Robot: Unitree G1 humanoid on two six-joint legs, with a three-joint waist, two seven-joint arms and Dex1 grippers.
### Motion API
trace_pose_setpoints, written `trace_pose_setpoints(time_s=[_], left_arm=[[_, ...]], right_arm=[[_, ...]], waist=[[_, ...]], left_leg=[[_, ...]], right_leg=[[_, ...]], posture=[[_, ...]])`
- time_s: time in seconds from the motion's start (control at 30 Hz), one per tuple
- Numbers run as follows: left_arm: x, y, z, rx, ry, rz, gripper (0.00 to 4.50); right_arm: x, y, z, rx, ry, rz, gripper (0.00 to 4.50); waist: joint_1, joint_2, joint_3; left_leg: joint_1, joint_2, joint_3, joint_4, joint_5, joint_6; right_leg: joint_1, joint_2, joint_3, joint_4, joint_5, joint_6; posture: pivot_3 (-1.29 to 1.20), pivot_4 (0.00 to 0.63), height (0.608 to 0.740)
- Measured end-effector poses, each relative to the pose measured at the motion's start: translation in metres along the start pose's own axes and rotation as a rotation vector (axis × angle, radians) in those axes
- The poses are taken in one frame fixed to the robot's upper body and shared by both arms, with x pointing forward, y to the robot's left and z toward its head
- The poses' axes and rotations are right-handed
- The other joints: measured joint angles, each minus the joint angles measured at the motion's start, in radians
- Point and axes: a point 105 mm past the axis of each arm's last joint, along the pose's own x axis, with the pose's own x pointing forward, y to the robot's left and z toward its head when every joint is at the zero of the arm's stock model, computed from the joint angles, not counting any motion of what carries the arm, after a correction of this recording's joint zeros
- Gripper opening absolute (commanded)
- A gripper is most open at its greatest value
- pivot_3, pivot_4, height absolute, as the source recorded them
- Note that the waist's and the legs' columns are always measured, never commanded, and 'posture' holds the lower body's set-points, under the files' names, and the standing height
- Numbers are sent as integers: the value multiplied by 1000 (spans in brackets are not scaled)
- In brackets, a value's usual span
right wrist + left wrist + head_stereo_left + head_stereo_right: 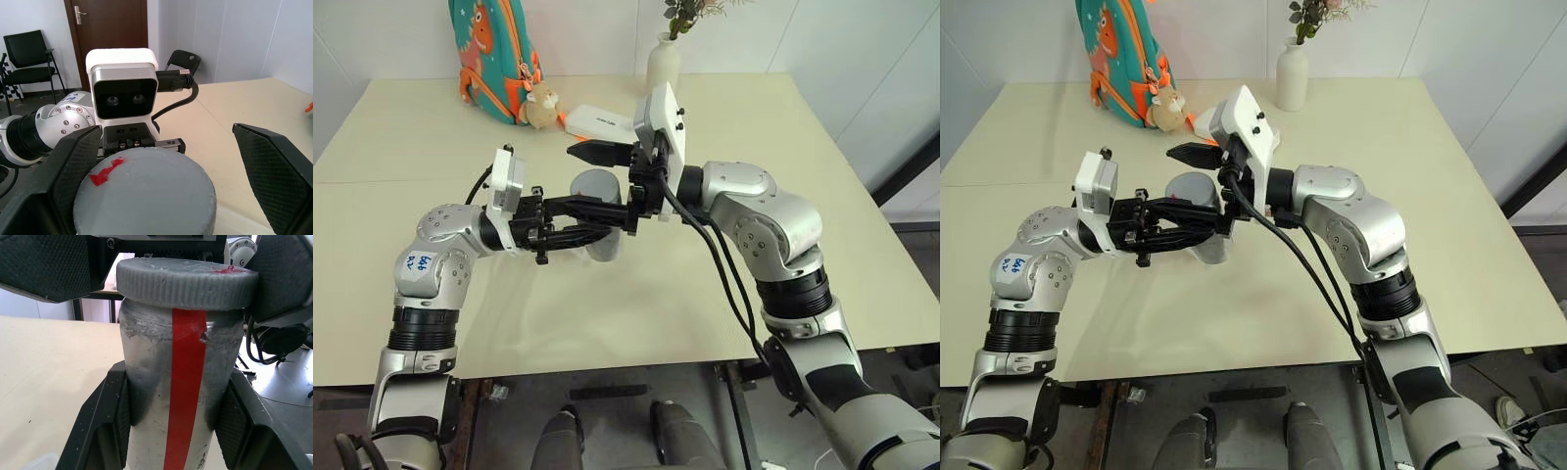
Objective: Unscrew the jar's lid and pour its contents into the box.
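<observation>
Right claw (pixel 161 161) agape around lid (pixel 146 191)

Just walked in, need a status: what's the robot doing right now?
It's opening a jar. The left gripper is clamped on the jar's body, holding it up above the table. The right gripper is open, one finger on each side of the lid, not closed on it. The lid sits on the jar.
</observation>
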Motion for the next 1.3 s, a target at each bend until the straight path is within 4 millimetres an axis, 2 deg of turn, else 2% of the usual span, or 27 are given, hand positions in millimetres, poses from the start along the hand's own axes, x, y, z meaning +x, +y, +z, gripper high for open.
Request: trace_pose_setpoints(time_s=[0.17, 0.4, 0.47, 0.57, 0.63, 0.77, 0.97, 1.1, 1.3], left_arm=[[0, 1, -1, -5, -1, 8, 1884], [-2, 2, -5, -20, 1, 34, 1884], [-5, 3, -2, -10, -10, 51, 1884], [-4, -3, 4, 9, -29, 5, 1884], [-4, -4, 4, 10, -31, -1, 1884], [-3, -4, 3, 8, -29, -6, 1884], [-4, -4, 2, -1, -25, -8, 1884], [-4, -4, 1, -2, -20, -12, 1884], [-2, -4, 1, 0, -15, -22, 1884]], right_arm=[[-8, -3, 0, -26, 8, 29, 4482], [-38, -12, -1, -61, 43, 65, 4482], [-50, -20, -4, -52, 60, 38, 4482], [-82, -48, -10, -17, 86, -117, 4482], [-89, -52, -13, 0, 84, -139, 4482], [-87, -45, -4, 23, 39, -102, 4482], [-53, -6, 18, 33, -67, 75, 4482], [-33, 5, 15, 49, -68, 105, 4482], [-10, 6, 8, 32, -10, 78, 4482]], waist=[[1, 0, 0], [-1, 0, 0], [0, 0, 0], [5, 0, 0], [6, 0, 0], [-5, 1, 1], [0, 2, 1], [0, 2, 1], [-1, 2, 1]], left_leg=[[0, 0, 0, 0, 0, 0], [0, 0, 0, 0, 0, 0], [0, 0, 0, 0, 0, 0], [0, 0, 0, 1, 0, 0], [0, 0, 0, 0, 0, 0], [0, 0, 0, 0, 0, 0], [0, 0, 0, 1, 0, 0], [0, 0, 0, 1, 0, 0], [0, 0, 0, 1, 0, 0]], right_leg=[[0, 0, 0, 0, 0, 0], [0, 0, 0, 0, 0, 0], [0, 0, 0, 0, 0, 0], [0, 0, 0, -1, 0, 0], [0, 0, 0, -1, 0, 0], [0, 0, 1, -1, 0, 0], [0, 0, 0, 0, 0, 1], [0, 0, 0, 1, 0, 1], [0, 0, 0, 1, 0, 1]], posture=[[0, 150, 740], [0, 150, 740], [0, 150, 740], [0, 150, 740], [0, 150, 740], [0, 150, 740], [0, 150, 740], [0, 150, 740], [0, 150, 740]])
